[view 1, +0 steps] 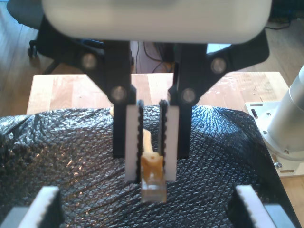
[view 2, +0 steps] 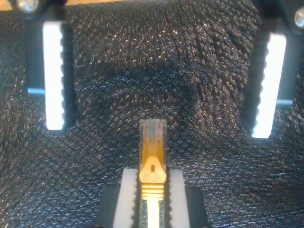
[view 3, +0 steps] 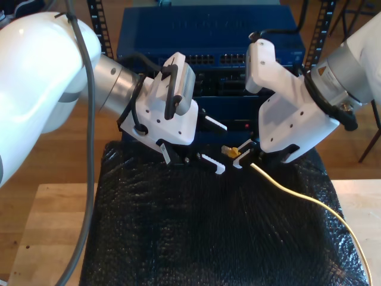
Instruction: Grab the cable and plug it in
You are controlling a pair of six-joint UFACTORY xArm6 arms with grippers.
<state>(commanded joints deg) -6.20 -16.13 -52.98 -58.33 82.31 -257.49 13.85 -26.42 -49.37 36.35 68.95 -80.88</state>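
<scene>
The yellow cable (view 3: 297, 193) runs from the exterior view's lower right up across the mat to my second gripper (view 3: 241, 158). That gripper is shut on the cable's yellow boot, and the clear plug (view 2: 152, 135) sticks out past its pads (view 2: 129, 194). In the first wrist view the same second gripper (view 1: 152, 176) hangs down, clamping the plug (view 1: 153, 187) just above the mat. My first gripper (view 3: 219, 148) faces the plug from the exterior view's left. It is open wide, with its fingers (view 2: 53, 76) far apart on either side and nothing between them.
Black bubble wrap (view 3: 196, 238) covers a wooden table (view 3: 41, 232). A blue rack unit (view 3: 208, 36) with rows of ports stands behind the two arms. An arm's white base (view 1: 285, 123) is bolted to the table edge. An office chair (view 1: 52, 42) stands on the floor beyond.
</scene>
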